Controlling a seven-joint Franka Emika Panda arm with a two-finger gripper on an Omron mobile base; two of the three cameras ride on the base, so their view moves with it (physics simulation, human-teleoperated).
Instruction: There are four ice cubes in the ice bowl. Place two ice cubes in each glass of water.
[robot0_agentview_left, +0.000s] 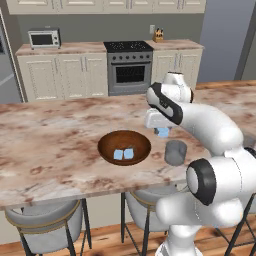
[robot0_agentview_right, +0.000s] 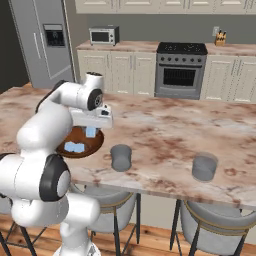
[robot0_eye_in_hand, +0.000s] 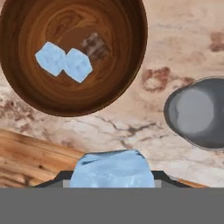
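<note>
- I see flat, even, rendered light — no glare.
- Soft shadow under the ice bowl on the counter.
- My hand view is blocky up close.

pale-blue ice cubes, dark-brown bowl

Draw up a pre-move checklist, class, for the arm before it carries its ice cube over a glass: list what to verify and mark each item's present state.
1. Ice cube held in the gripper: ok.
2. Cube lifted above the ice bowl: ok.
3. Nearer glass upright beside the bowl: ok.
4. Cube directly over that glass: not ok, short of it.
5. Two cubes lying in the bowl: ok.
6. Ice already in the far glass: cannot tell.
</note>
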